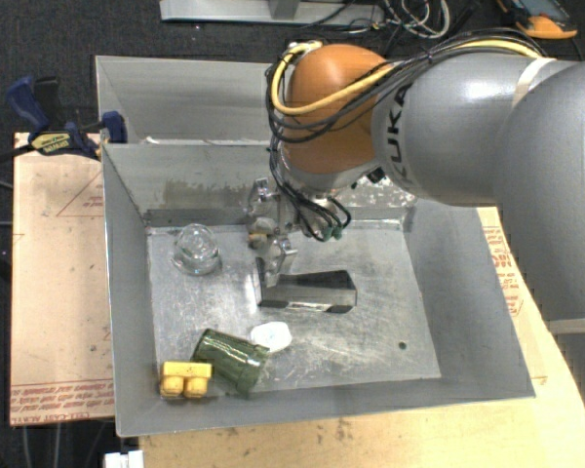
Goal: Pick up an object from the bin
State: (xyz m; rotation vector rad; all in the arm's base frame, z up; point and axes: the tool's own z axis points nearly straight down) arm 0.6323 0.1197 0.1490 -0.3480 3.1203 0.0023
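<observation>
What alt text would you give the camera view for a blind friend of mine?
A grey robot arm's gripper hangs low in a grey metal bin, at the left end of a dark rectangular block. Nearby lie a clear round cup, a white disc, a dark green cylinder and a yellow block.

I count five loose things in the bin [127, 261], one of each kind. That's one clear cup [195, 250], one black block [314, 292] and one white disc [271, 336]. Plus one dark green can [230, 360] and one yellow toy brick [186, 379].
</observation>
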